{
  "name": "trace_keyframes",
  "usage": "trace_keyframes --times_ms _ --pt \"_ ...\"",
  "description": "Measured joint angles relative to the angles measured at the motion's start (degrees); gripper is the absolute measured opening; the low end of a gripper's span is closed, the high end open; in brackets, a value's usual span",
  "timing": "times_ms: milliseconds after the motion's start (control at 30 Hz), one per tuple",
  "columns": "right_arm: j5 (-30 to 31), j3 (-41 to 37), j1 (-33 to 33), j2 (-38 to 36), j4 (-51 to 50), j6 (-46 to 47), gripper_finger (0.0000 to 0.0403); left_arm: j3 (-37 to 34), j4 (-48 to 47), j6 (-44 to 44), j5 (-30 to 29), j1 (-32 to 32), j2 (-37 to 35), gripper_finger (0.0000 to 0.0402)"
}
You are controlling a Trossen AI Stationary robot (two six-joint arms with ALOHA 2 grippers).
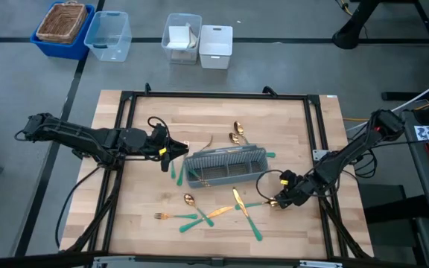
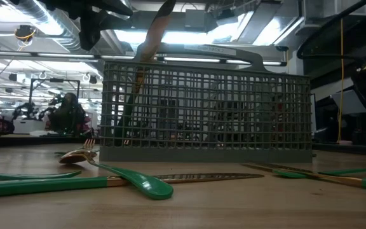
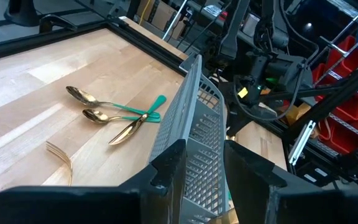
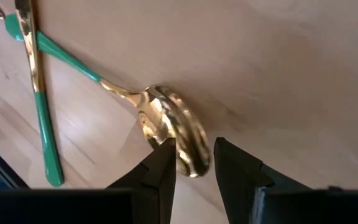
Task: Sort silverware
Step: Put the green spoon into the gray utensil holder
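- Left gripper [image 1: 168, 154] [image 3: 204, 149]: at the left end of the caddy [image 1: 226, 165], squeezed on the end wall, one finger [image 3: 169, 171] on each side of the mesh.
- Caddy: flat on the table [image 1: 304, 126], near the middle, long side running left to right.
- In the low view, standing up in the caddy's left part: one long piece [image 2: 146, 51], leaning, its top poking out over the rim.
- Right gripper [image 1: 277, 201] [image 4: 193, 146]: low over the table, in front of the caddy's right end.
- Fingers there [image 4: 160, 168] apart, with the gold bowl of a spoon [image 4: 179, 140] between them; a small gap showing on one side of the bowl, so not squeezed.
- Spoon flat on the wood, green handle pointing away from the gripper.
- Across that handle: a gold knife [image 4: 25, 37] [image 1: 238, 202] with a green end.
- More silverware loose on the table in front of the caddy: a fork [image 1: 167, 216] to the left, a second spoon [image 1: 190, 199] near it.
- Behind the caddy: two spoons [image 1: 236, 134] [image 3: 98, 106] side by side, handles crossing, close to the caddy but not touching.
- Also behind, a bit to the left: a gold fork [image 3: 61, 155].
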Motion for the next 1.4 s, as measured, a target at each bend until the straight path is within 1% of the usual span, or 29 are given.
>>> trace_keyframes --times_ms 300,367,467,600,667,833,1000,1167,1400 --pt "0.0 0.0 0.0 3.7 5.0 -0.3 0.0110 0.0 0.0 0.0 0.0 0.0 0.0 0.0100" --pt "0.0 0.0 0.0 4.1 5.1 0.6 0.0104 0.0 0.0 0.0 0.0 0.0 0.0 0.0100" --pt "0.0 0.0 0.0 4.2 5.1 1.3 0.0077 0.0 0.0 0.0 0.0 0.0 0.0 0.0100" --pt "0.1 0.0 0.0 4.1 7.3 1.3 0.0022 0.0 0.0 0.0 0.0 0.0 0.0 0.0100" --pt "0.4 0.2 0.0 4.0 8.9 1.2 0.0011 0.0 0.0 0.0 0.0 0.0 0.0 0.0100" --pt "0.0 0.3 0.0 4.0 10.6 1.4 0.0024 0.0 0.0 0.0 0.0 0.0 0.0 0.0100" --pt "0.3 1.9 0.0 3.9 10.3 1.4 0.0007 0.0 0.0 0.0 0.0 0.0 0.0 0.0100" --pt "3.0 3.3 0.0 3.9 9.6 1.4 0.0015 0.0 0.1 -0.2 0.0 0.0 0.0 0.0100" --pt "6.3 3.5 -0.1 3.9 9.6 1.6 0.0007 0.0 0.2 -0.2 0.0 0.0 0.0 0.0100"
